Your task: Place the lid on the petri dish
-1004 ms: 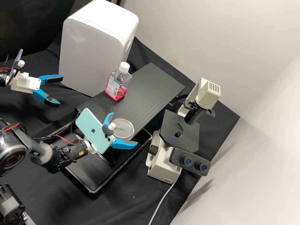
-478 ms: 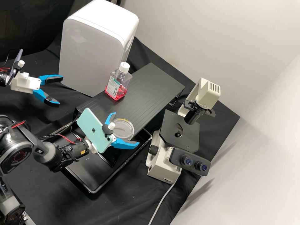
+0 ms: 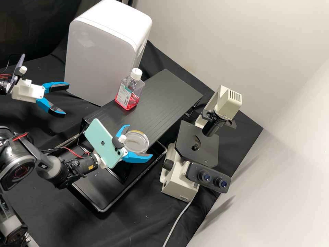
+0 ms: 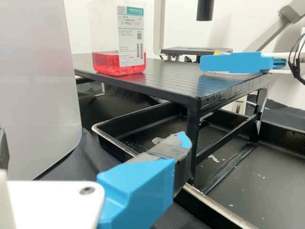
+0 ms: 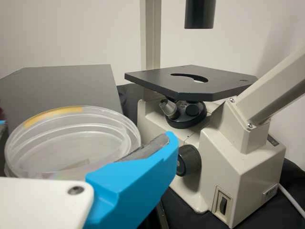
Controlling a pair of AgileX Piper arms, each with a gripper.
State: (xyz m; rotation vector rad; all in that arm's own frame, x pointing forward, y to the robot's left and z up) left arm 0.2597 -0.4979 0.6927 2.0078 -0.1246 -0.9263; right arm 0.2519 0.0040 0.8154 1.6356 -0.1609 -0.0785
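At the near end of the black ridged metal shelf [image 3: 161, 99], our right gripper [image 3: 137, 143] has its 2 blue fingers set on opposite sides of the clear round plastic lid [image 3: 136, 140]. The jaws stand about as wide as the lid, and we judge them to be pinching it by its rim. The right wrist view shows 2 clear rims, 1 nested inside the other, so we take the inner one for the shallow clear petri dish [image 5: 71, 152] lying under the lid. A yellow streak marks the far edge, and we cannot tell which piece carries it. Nor can we tell whether the lid is fully seated or riding on 1 side of the dish.

Our left gripper [image 3: 63, 98] hangs well apart beside the tall white rounded box [image 3: 102, 48], its jaws wide open and empty.

To do this step well, we need the lid level and centred, so that its skirt clears the dish wall all round before it goes down. We judge a slow, straight descent is best, and an opening just wide enough to free the rim. The dish sits close to the shelf's edge, above the black tray [image 3: 99, 202], so any sideways drag could push it off.
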